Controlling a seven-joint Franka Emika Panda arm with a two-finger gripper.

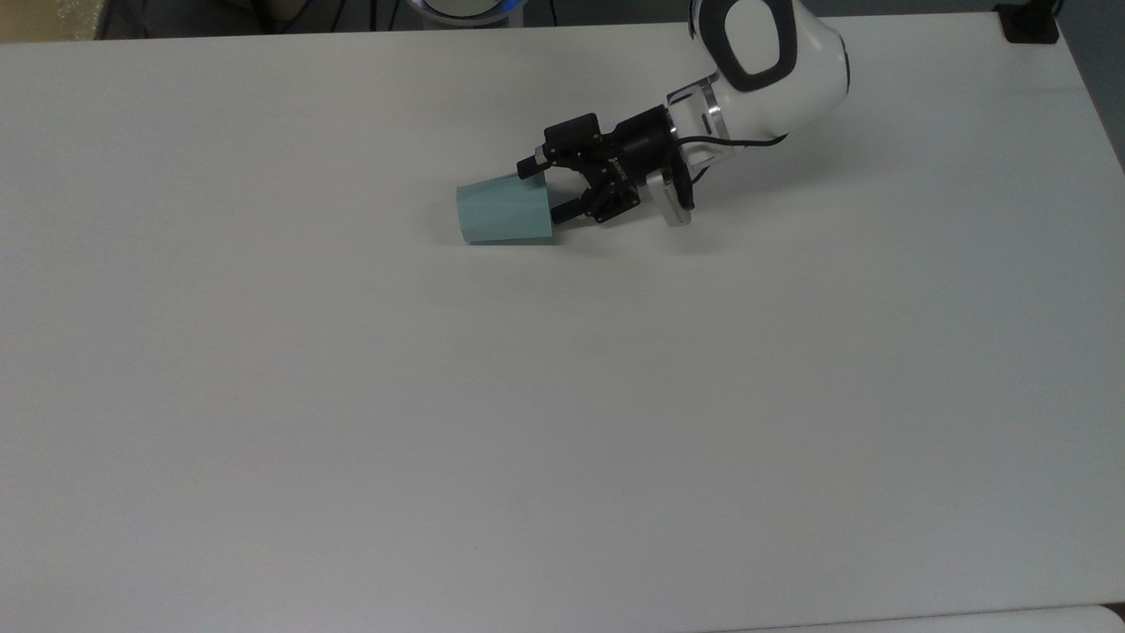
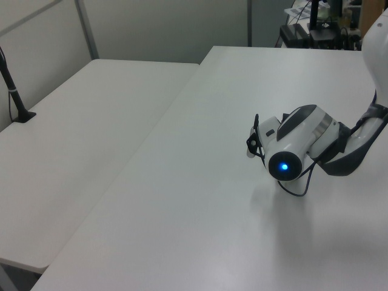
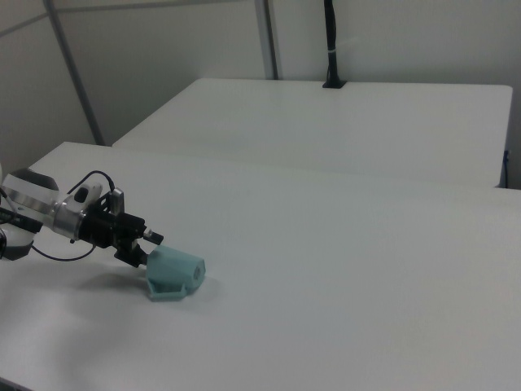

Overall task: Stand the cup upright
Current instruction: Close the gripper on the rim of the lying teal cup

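Observation:
The cup (image 1: pixel 503 210) is pale teal and lies on its side on the white table (image 1: pixel 562 396), with its wide mouth toward the top view's right. In the right view the cup (image 3: pixel 174 274) shows its handle low on the near side and its narrow base pointing right. My gripper (image 1: pixel 543 190) is open and low over the table at the cup's mouth. One finger is by the rim's upper edge in the top view and the other is just off the lower rim. In the right view the gripper (image 3: pixel 146 247) meets the cup from the left. The arm's wrist (image 2: pixel 290 159) hides the cup in the left view.
A second white table (image 3: pixel 326 122) stands beside this one, with a black post (image 3: pixel 331 45) at its far edge. A black clamp (image 1: pixel 1028 25) sits on the top view's upper right corner. The arm (image 1: pixel 756 53) reaches in from the top view's upper edge.

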